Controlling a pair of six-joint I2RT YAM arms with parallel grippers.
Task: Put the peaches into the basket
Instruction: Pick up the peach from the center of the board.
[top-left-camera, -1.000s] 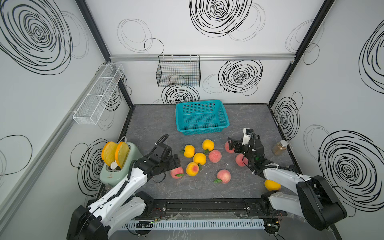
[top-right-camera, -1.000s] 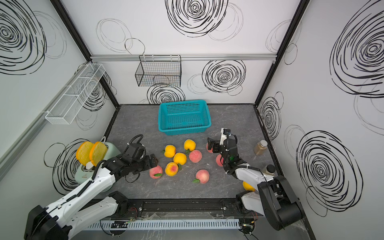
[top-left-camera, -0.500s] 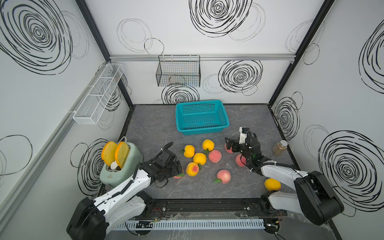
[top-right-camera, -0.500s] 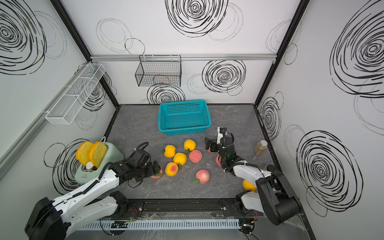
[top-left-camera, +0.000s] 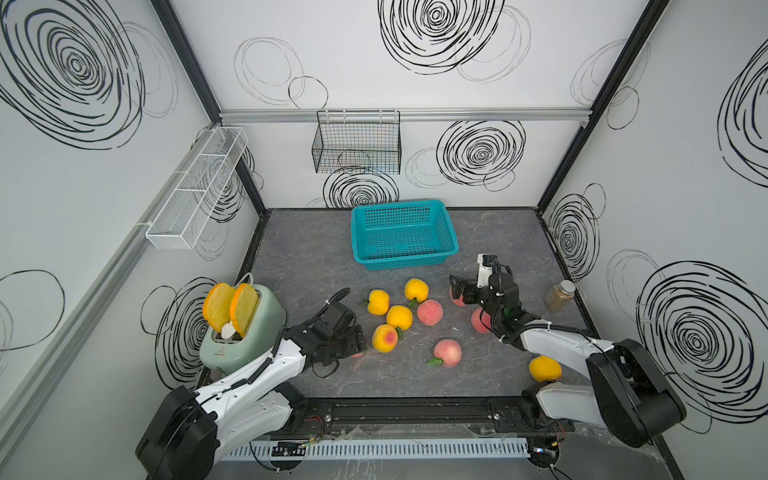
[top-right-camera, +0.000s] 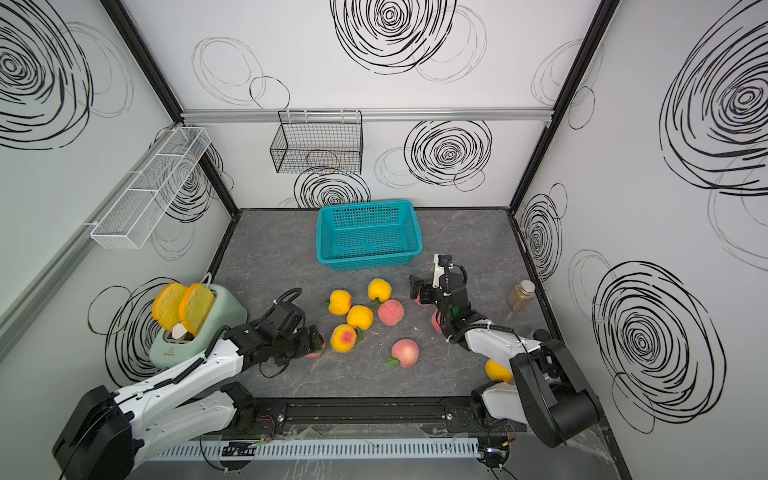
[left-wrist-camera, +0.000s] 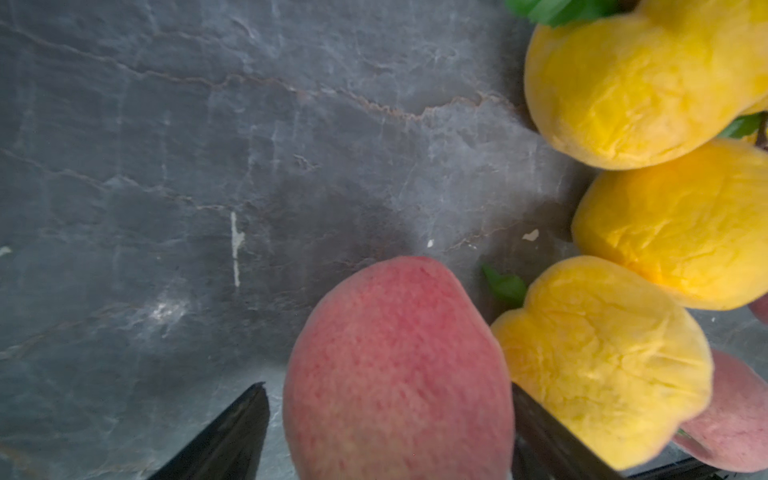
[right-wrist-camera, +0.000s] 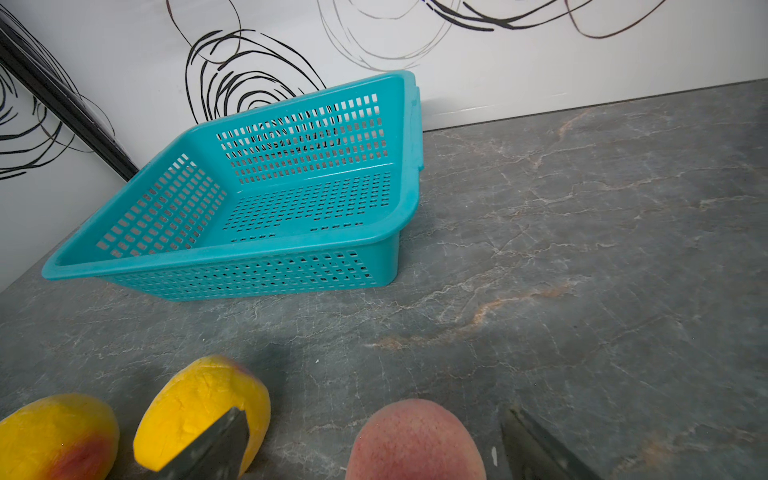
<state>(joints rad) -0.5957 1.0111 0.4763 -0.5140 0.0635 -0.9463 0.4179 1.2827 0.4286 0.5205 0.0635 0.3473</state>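
Peaches (top-left-camera: 399, 318) lie on the table (top-left-camera: 311, 249), lower centre in both top views, below the teal basket (top-left-camera: 401, 262). Left gripper (left-wrist-camera: 387, 386) straddles a pink peach (left-wrist-camera: 395, 357) — jaws parted, a gap on one side; right gripper (right-wrist-camera: 374, 411) gapes wide and empty above the table near a second pink peach (right-wrist-camera: 415, 440).

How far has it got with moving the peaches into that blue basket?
Done: nothing; the basket holds no peach. In hand: the left gripper straddles a pink peach on the table, a gap on one side; the open right gripper hovers empty near another pink peach. Left: all ten peaches, none lifted yet.
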